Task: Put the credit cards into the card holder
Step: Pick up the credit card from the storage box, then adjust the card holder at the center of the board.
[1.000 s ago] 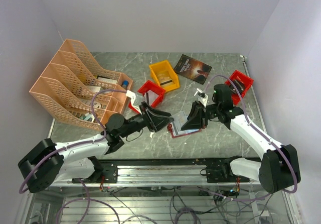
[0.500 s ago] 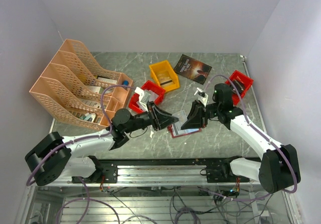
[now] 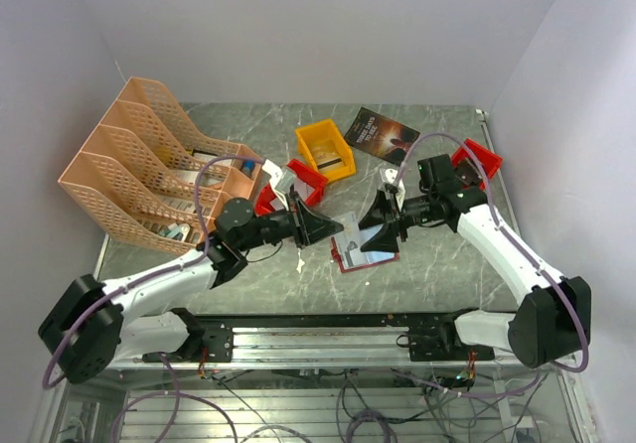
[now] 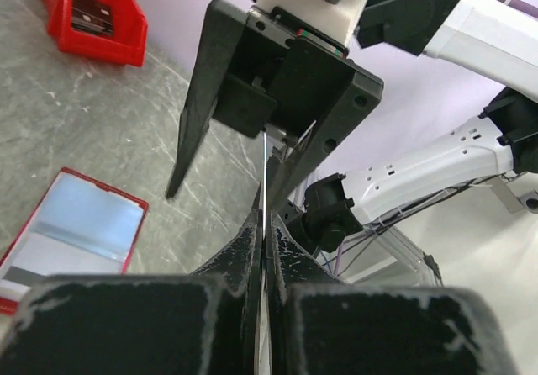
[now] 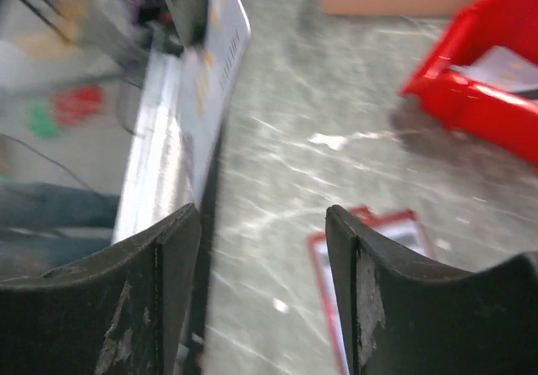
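A pale credit card [image 3: 349, 227] is held roughly flat above the table between the two grippers. My left gripper [image 3: 335, 232] is shut on it; in the left wrist view the card [image 4: 264, 182] shows as a thin white edge pinched between the pads, gripper [image 4: 264, 228]. My right gripper [image 3: 372, 236] stands open facing it, with nothing between its fingers [image 5: 261, 224]. The card [image 5: 215, 81] lies just left of its left finger. The card holder [image 3: 350, 255] lies open on the table below, dark red with pale inner pockets [image 4: 76, 234] [image 5: 382, 253].
An orange file rack [image 3: 149, 170] fills the left. A yellow bin [image 3: 325, 149] and a dark booklet [image 3: 383, 133] sit at the back. Red bins stand behind the left gripper [image 3: 296, 180] and at the right edge [image 3: 479, 158].
My left gripper came in from the left and shut on the card. My right gripper, which held the card, opened and let it go.
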`<move>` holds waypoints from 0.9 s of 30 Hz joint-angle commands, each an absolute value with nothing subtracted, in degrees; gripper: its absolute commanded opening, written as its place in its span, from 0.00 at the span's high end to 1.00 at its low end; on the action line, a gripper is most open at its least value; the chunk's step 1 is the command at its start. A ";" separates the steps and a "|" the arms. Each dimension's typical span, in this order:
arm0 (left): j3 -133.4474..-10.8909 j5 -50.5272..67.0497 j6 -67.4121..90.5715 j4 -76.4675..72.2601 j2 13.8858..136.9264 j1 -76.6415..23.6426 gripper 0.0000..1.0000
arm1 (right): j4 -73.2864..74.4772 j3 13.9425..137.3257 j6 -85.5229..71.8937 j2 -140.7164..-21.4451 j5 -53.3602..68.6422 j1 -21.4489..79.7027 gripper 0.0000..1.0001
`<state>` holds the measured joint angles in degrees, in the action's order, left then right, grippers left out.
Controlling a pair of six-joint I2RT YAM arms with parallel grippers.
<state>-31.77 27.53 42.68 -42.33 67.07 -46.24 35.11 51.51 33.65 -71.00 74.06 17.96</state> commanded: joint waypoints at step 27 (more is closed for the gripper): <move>-12.56 11.13 55.03 -54.14 65.20 -50.48 0.93 | 24.04 54.46 74.40 -90.86 36.76 19.29 1.00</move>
